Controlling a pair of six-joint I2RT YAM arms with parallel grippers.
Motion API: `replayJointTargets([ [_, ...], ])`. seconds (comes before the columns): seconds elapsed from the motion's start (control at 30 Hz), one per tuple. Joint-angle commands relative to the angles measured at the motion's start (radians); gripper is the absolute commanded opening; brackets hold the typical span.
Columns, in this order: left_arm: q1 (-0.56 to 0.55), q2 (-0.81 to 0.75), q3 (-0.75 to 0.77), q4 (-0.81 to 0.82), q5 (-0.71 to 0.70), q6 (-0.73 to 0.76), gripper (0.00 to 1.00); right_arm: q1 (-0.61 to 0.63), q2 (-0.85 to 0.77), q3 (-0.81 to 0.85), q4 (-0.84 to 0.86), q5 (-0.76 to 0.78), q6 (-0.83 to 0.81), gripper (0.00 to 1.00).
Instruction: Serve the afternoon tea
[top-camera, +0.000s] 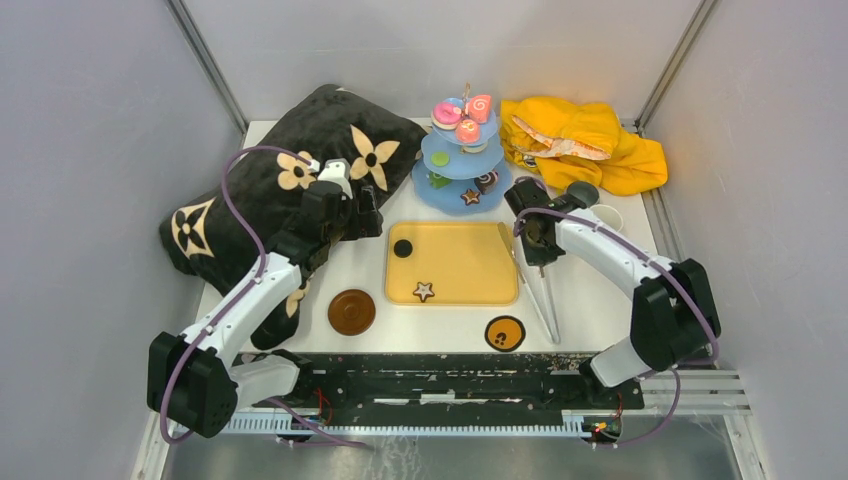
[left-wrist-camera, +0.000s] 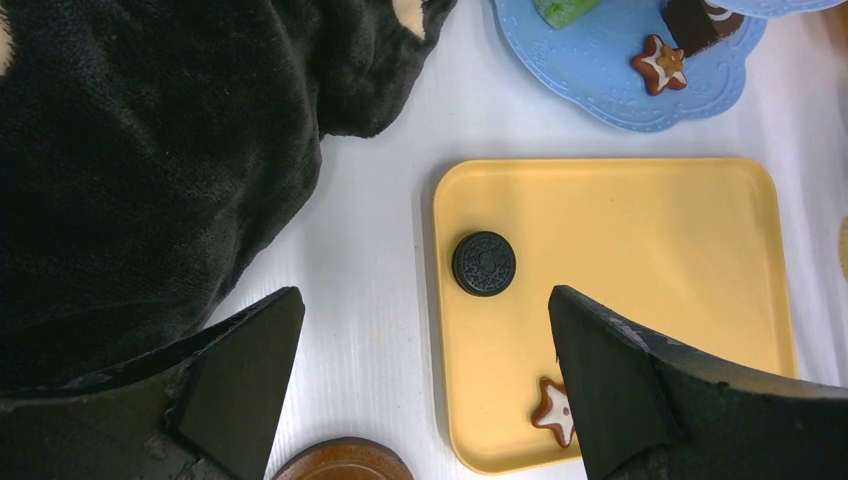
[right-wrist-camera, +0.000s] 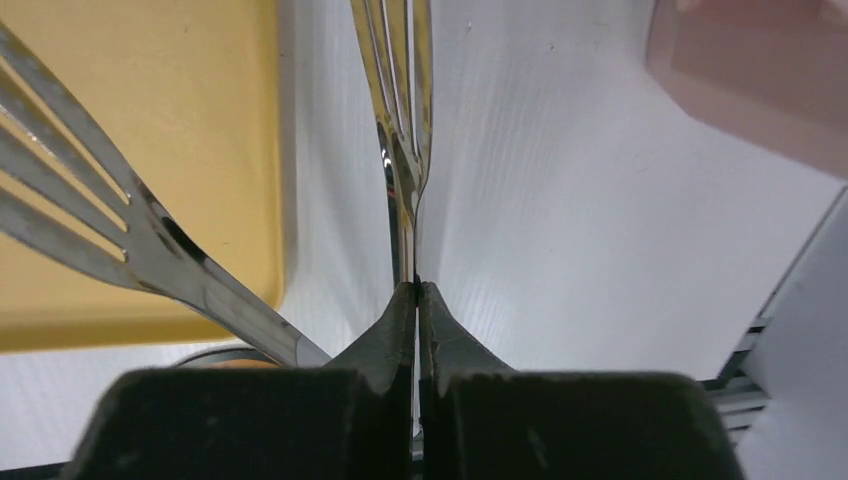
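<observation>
The light-blue three-tier stand (top-camera: 460, 165) holds pink swirl rolls (top-camera: 478, 106) on top, a star biscuit (left-wrist-camera: 660, 62) and a chocolate (left-wrist-camera: 700, 18) on its bottom tier (left-wrist-camera: 600, 75). A black round biscuit (left-wrist-camera: 484, 263) and another star biscuit (left-wrist-camera: 556, 410) lie on the flat yellow tray (left-wrist-camera: 650, 250). My left gripper (left-wrist-camera: 425, 350) hovers open over the tray's left edge, holding nothing. Right of the tray, my right gripper (right-wrist-camera: 417, 290) is shut on one arm of the metal tongs (right-wrist-camera: 405, 150). The tongs' other arm (right-wrist-camera: 90, 220) reaches over the tray. A pink cup (right-wrist-camera: 750, 70) stands just beyond.
A black cushion (top-camera: 290, 190) with flower patches fills the back left, touching my left arm. A yellow cloth (top-camera: 585, 145) is bunched at the back right. Two round coasters, one brown and one orange, sit in front of the tray. Grey walls close in on both sides.
</observation>
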Motion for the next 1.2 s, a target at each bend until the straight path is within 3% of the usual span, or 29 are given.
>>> replayJointTargets([
  [0.0, 0.006, -0.007, 0.024, 0.042, 0.006, -0.023, 1.0, -0.003, 0.075, 0.097, -0.034, 0.105, -0.127, 0.01],
  [0.13, 0.006, -0.014, 0.022, 0.039, 0.001, -0.023, 1.0, -0.033, 0.169, 0.134, -0.042, 0.192, -0.117, 0.01],
  [0.67, 0.006, -0.023, 0.017, 0.037, -0.005, -0.02, 1.0, -0.122, 0.31, 0.228, 0.022, 0.196, 0.029, 0.03],
  [0.83, 0.006, -0.02, 0.017, 0.037, -0.003, -0.017, 1.0, -0.124, 0.283, 0.229, 0.029, 0.194, 0.04, 0.28],
  [1.03, 0.006, -0.002, 0.019, 0.046, 0.003, -0.021, 1.0, -0.124, 0.044, 0.072, 0.124, 0.004, 0.031, 0.65],
  [1.17, 0.006, 0.01, 0.016, 0.059, 0.013, -0.028, 0.99, -0.124, -0.094, -0.077, 0.168, 0.004, 0.074, 0.91],
])
